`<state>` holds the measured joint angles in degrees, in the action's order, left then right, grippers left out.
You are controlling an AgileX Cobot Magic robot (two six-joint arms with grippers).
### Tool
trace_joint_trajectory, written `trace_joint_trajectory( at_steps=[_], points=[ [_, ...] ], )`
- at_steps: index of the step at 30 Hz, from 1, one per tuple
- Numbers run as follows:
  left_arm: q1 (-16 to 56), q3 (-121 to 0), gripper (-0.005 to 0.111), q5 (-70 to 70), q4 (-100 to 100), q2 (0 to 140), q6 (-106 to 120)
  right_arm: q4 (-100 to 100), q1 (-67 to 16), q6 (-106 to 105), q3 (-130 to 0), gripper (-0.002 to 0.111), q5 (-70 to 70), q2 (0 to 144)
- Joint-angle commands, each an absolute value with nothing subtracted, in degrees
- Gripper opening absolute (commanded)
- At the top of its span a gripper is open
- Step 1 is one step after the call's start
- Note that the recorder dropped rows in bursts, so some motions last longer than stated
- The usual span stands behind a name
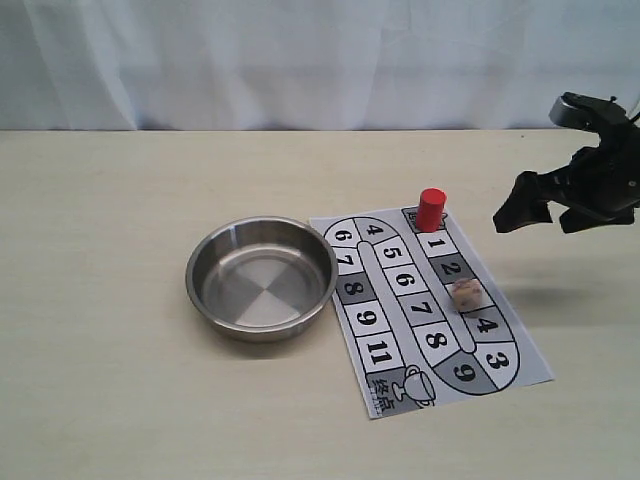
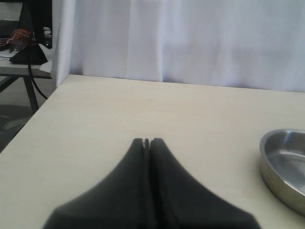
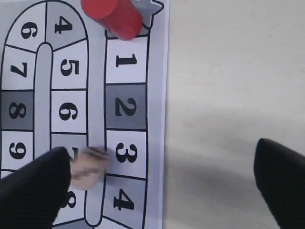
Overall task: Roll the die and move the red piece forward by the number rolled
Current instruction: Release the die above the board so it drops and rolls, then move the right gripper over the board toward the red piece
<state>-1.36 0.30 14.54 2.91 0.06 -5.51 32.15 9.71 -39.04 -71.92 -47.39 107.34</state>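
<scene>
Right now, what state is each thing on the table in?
Die, lying on the board beside square 3, blurred, face unreadable.
Red piece, upright, on the space just before 1.
Bowl, upright, empty.
Board, lying flat.
Left gripper, shut.
Right gripper, open, holding nothing.

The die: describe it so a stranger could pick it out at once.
On the pale table, right of the steel bowl, lies a printed board sheet of numbered squares. Follow its right-hand column down from the red piece past 1 and 2 to the die, about at square 3. It is the only small tan cube with dark pips; the red piece is a taller cylinder.
</scene>
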Motion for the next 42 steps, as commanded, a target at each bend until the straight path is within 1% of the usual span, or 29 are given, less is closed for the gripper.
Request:
trace_joint_trajectory(
  at_steps=[1, 10, 23, 25, 27, 28, 30, 32, 38, 42],
  points=[
    [-1.4, 0.0, 0.0, 13.9, 2.8, 0.0, -5.8, 26.1, 9.8, -35.1, -71.8, 0.107, -46.4, 107.1],
    [-1.4, 0.0, 0.0, 13.9, 2.8, 0.0, -5.8, 15.8, 9.8, -26.9, -71.8, 0.107, -44.5, 107.1],
    [-1.4, 0.0, 0.0, 13.9, 2.8, 0.0, -5.8, 15.6, 9.8, -26.6, -71.8, 0.106, -45.7, 107.1],
    [-1.4, 0.0, 0.0, 13.9, 2.8, 0.0, -5.8, 15.6, 9.8, -26.3, -71.8, 0.097, -47.8, 106.8],
    [-1.4, 0.0, 0.0, 13.9, 2.8, 0.0, -5.8, 15.6, 9.8, -26.7, -71.8, 0.071, -51.0, 105.9],
    [-1.4, 0.0, 0.0, 13.9, 2.8, 0.0, -5.8, 16.0, 9.8, -26.7, -71.8, 0.055, -52.4, 105.2],
    [-1.4, 0.0, 0.0, 13.9, 2.8, 0.0, -5.8, 18.2, 9.8, -29.0, -71.9, 0.028, -54.3, 103.3],
    [-1.4, 0.0, 0.0, 13.9, 2.8, 0.0, -5.8, 20.5, 9.0, -32.7, -71.9, 0.005, -56.3, 101.7],
    [-1.4, 0.0, 0.0, 13.9, 2.8, 0.0, -5.8, 19.9, -2.3, -38.0, -71.0, 0.004, -55.4, 101.3],
    [-1.4, 0.0, 0.0, 13.9, 2.8, 0.0, -5.8, 19.9, -8.0, -38.0, -71.0, 0.004, -52.7, 101.3]
  ],
)
